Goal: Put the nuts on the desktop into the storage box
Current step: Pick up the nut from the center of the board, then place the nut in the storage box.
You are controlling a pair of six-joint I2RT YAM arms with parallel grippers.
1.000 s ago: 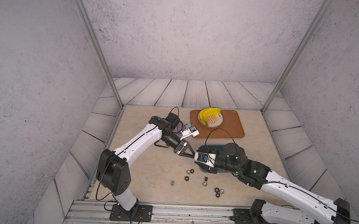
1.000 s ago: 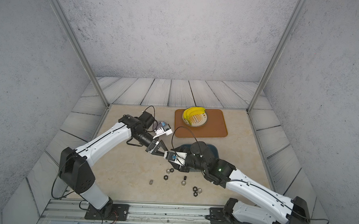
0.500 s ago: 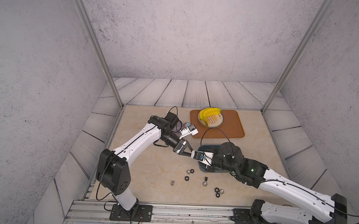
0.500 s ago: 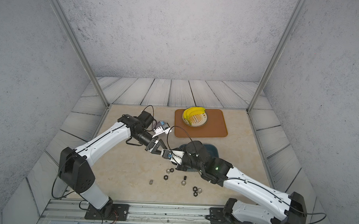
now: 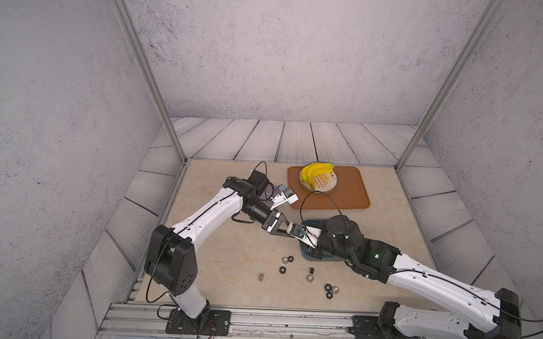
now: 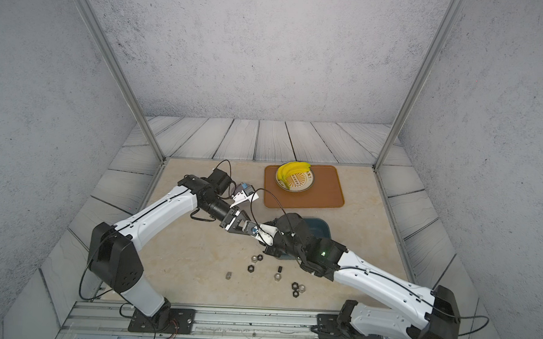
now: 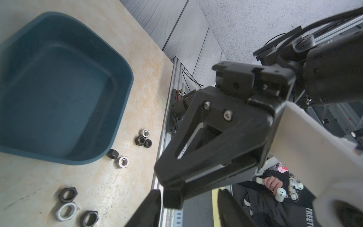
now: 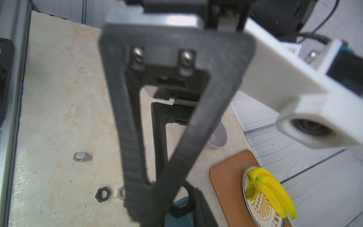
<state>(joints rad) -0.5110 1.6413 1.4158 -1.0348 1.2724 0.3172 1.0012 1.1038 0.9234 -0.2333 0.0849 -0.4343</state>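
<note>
The right fingers are pressed together on a small black nut at their very tips. The left fingers stand spread on either side of it and do not appear to touch it, so the nut looks to rest with the right fingers alone. In the right wrist view the teal storage box shows directly beneath those tips. In a top view, though, the pinch hangs near the edge of the box rather than over its middle.

To do this step well, draw the left fingers straight back along their own line. Hold them wide so that neither one clips the nut on the way out. Then carry the right fingers further in over the box floor, lower them close to it, and only then part them. A nut this small, dropped from height near the rim, would likely bounce or roll out. The hold is thin, so move slowly and without twisting.

The other nuts lie loose on the surface, on the arm-base side of the fingers and well clear of both pairs.
</note>
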